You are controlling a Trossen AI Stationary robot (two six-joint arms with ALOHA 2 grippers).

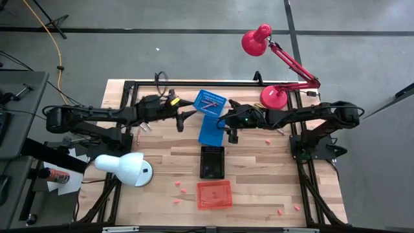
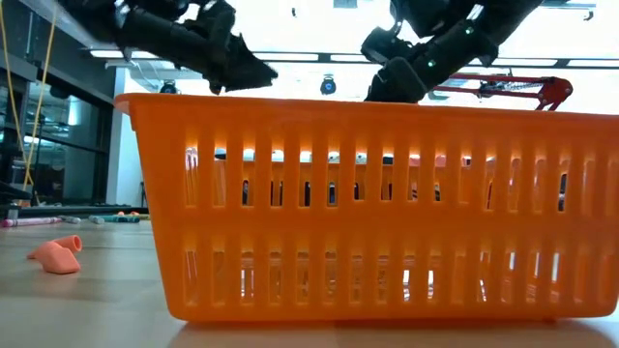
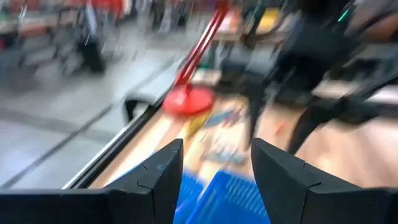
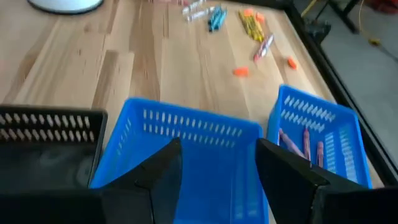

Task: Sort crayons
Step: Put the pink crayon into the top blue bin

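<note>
Filling almost the whole low view, the orange basket (image 2: 368,208) stands nearest the camera, and through its slots nothing inside can be made out; from above it looks bare.

Sorting seems only begun. A few pink crayons (image 4: 305,144) lie in the small blue basket (image 4: 323,134) toward the far edge of the tabletop (image 1: 259,194). The larger blue basket (image 4: 186,149) beside it looks empty, though its floor is partly behind the right arm's own fingers. The black basket (image 1: 212,162), between the blue pair and the orange one, shows no contents from above, but its dark inside would hide them. More crayons, yellow, teal and pink, lie loose in a scatter (image 4: 239,22) on the wood near the left arm, so most of the work is left. Stubby pink bits (image 1: 181,189) are strewn near the orange basket and off to the right.

Both arms hang above the blue baskets. The left gripper (image 3: 214,174) has its fingers part open with nothing between them; the right gripper (image 4: 217,168) is likewise part open and empty, over the larger blue basket.

The left wrist view is smeared, so what lies beyond its fingers is probably the loose crayons and the red lamp's base (image 3: 186,99), no more certain than that. The low view shows only a few crayons far off at the left, behind the basket wall.
</note>
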